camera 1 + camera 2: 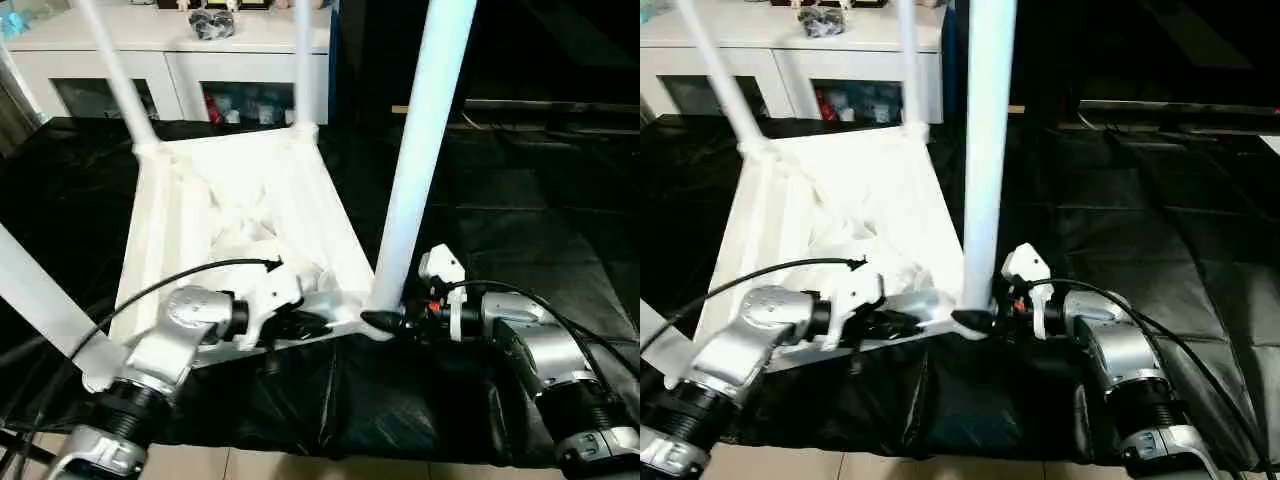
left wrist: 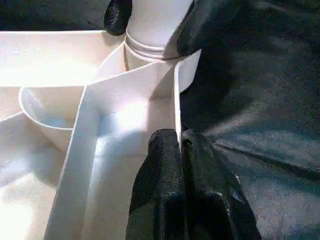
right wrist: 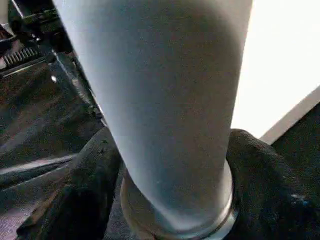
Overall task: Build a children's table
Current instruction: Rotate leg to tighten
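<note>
Leg (image 1: 425, 150) base between right tool (image 1: 385, 322) fingers; left tool (image 2: 181, 145) pinching tabletop (image 1: 240, 215) rim.

Silver forearms (image 1: 165, 345) with black cables (image 1: 170, 280), ribbed black wrist cuffs, black-fingered grippers.

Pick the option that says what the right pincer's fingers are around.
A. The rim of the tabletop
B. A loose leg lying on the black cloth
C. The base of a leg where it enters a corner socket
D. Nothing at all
C: the right pincer has a black finger on each side of the near-right leg just above its corner socket, and the leg stands upright in the upturned tabletop.
</note>
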`<state>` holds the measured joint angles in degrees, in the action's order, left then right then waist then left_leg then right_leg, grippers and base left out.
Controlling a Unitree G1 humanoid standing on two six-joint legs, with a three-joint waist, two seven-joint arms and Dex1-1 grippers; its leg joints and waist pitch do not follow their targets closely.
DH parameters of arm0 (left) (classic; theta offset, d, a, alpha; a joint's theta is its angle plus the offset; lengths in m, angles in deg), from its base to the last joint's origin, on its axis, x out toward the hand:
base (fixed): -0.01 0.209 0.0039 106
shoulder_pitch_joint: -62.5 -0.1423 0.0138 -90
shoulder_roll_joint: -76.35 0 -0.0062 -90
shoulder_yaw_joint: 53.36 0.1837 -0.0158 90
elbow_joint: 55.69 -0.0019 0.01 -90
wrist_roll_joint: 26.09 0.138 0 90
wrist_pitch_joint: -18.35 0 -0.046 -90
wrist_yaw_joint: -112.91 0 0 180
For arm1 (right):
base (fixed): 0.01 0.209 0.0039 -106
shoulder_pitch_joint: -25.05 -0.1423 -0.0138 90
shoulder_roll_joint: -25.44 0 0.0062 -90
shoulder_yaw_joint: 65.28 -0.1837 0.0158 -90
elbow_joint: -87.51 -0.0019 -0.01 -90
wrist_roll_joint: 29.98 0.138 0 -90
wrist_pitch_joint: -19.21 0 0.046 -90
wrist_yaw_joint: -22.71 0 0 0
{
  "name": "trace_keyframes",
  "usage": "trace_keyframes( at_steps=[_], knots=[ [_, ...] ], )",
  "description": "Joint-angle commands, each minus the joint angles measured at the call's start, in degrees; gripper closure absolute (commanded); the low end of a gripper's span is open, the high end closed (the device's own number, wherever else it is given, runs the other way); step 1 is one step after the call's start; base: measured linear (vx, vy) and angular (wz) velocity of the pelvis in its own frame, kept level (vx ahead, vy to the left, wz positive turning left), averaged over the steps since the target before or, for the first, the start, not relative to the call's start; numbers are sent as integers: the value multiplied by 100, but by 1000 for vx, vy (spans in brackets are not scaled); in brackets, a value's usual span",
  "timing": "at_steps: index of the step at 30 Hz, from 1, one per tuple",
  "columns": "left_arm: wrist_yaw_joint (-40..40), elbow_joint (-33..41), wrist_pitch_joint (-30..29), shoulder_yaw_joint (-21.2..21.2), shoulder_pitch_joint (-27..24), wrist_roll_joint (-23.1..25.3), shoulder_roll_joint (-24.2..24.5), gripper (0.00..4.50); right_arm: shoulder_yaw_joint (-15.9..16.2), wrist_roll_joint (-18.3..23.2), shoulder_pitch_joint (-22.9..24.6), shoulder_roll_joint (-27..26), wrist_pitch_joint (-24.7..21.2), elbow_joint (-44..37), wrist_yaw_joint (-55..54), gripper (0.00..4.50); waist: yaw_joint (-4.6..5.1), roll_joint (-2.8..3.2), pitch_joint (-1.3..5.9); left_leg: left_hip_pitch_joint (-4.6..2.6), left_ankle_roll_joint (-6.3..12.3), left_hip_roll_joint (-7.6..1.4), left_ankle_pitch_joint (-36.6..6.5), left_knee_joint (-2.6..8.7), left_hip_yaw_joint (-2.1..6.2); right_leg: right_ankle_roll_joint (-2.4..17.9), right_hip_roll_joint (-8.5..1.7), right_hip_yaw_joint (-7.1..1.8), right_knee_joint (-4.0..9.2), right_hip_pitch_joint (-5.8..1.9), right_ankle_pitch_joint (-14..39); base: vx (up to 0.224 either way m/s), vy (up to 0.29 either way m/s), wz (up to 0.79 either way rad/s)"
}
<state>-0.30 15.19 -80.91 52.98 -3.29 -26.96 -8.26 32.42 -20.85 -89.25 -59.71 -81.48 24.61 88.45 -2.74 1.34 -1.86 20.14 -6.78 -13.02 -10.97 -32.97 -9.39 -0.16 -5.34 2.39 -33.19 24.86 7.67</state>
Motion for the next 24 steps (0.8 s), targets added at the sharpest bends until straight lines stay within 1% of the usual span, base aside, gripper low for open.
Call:
trace_keyframes(
  at_steps=[1,2,3,4,8,9,10,11,12,13,14,15,16,17,18,19,21,22,23,24],
  knots=[
    [110,-130,117,188,161,68,0,450,314,10,60,-65,53,-195,309,155,7,-55,332,40,411,91,-1318,346,-150,1246,-57,-59,322,-383,1533,0,0,0],
    [110,-130,117,188,161,68,0,450,314,10,60,-65,53,-195,309,155,-3,-48,331,38,411,96,-1316,345,-151,1236,-56,-59,322,-381,1559,0,0,0],
    [110,-130,117,188,161,68,0,450,314,10,60,-65,53,-195,309,178,-10,-44,334,41,405,88,-1301,347,-148,1228,-65,-62,317,-384,1549,0,0,0],
    [101,-169,145,184,186,52,8,450,340,11,85,-67,59,-228,336,183,-14,-55,334,43,398,87,-1273,346,-149,1229,-65,-62,317,-384,1533,0,0,0],
    [-110,-142,152,143,152,64,-86,450,348,34,180,-83,24,-311,330,193,-44,-55,339,37,402,87,-1207,340,-150,1214,-63,-65,312,-385,1490,0,0,0],
    [-355,-113,121,92,124,95,-183,450,293,68,242,-147,-4,-346,211,195,-42,-59,338,46,407,88,-1183,341,-155,1223,-61,-68,311,-387,1464,0,0,0],
    [-383,-111,116,86,122,98,-195,450,283,72,247,-159,-7,-347,189,196,-56,-57,335,38,406,88,-1209,340,-157,1201,-62,-69,320,-379,1510,0,0,0],
    [-739,-76,49,5,100,123,-353,450,144,119,306,-323,-35,-338,-152,196,-57,-58,337,34,400,87,-1221,341,-156,1196,-63,-71,321,-378,1524,0,0,0],
    [-739,-76,49,5,100,123,-353,450,144,119,306,-323,-35,-338,-152,196,-54,-57,319,26,370,88,-1308,349,-159,1166,-62,-73,348,-356,1673,0,0,0],
    [-1072,-8,-16,-37,67,169,-511,450,-14,54,320,-547,76,-212,-702,196,-49,-43,318,32,321,96,-1384,360,-144,1085,-65,-66,354,-366,1869,0,0,0],
    [-1222,37,-61,-41,39,195,-591,450,-92,24,326,-668,157,-145,-970,196,-31,-50,306,47,295,97,-1418,369,-145,1036,-67,-69,374,-361,1966,0,0,0],
    [-1222,37,-61,-41,39,195,-591,450,-92,24,326,-668,157,-145,-970,196,-7,-58,302,55,229,105,-1495,380,-129,929,-65,-57,391,-362,2174,0,0,0],
    [-1469,107,-124,-25,4,278,-713,450,-225,-31,321,-887,240,-37,-1480,196,8,-56,302,44,195,110,-1578,385,-124,834,-68,-51,414,-349,2361,0,0,0],
    [-1666,166,-193,-9,-18,352,-811,450,-317,-77,321,-1060,280,27,-1886,196,17,-50,300,36,181,115,-1618,381,-126,798,-67,-51,422,-334,2440,0,0,0],
    [-1821,221,-268,5,-35,410,-896,450,-386,-117,327,-1206,315,69,-2219,196,52,-41,288,52,147,118,-1682,397,-112,717,-70,-42,443,-337,2604,0,0,0],
    [-1927,292,-350,17,-57,435,-982,450,-415,-150,343,-1325,356,78,-2448,196,89,-39,299,64,135,128,-1683,400,-99,651,-66,-31,447,-348,2663,0,0,0],
    [-1962,322,-383,22,-67,439,-1015,450,-424,-164,353,-1370,372,74,-2524,196,120,-48,300,72,154,135,-1701,394,-100,613,-61,-27,465,-343,2697,0,0,0],
    [-2166,465,-517,62,-129,468,-1204,450,-477,-231,377,-1615,416,81,-2967,197,139,-32,309,79,186,123,-1650,392,-104,636,-62,-41,457,-335,2547,0,0,0],
    [-2464,606,-633,130,-213,524,-1467,450,-499,-359,370,-1983,469,122,-3602,198,142,-11,309,82,186,128,-1631,387,-109,670,-63,-45,453,-324,2473,0,0,0],
    [-2542,628,-662,159,-240,525,-1555,450,-475,-416,356,-2116,459,141,-3785,198,178,-11,307,98,152,133,-1587,396,-105,705,-50,-38,448,-334,2373,0,0,0]
  ],
)
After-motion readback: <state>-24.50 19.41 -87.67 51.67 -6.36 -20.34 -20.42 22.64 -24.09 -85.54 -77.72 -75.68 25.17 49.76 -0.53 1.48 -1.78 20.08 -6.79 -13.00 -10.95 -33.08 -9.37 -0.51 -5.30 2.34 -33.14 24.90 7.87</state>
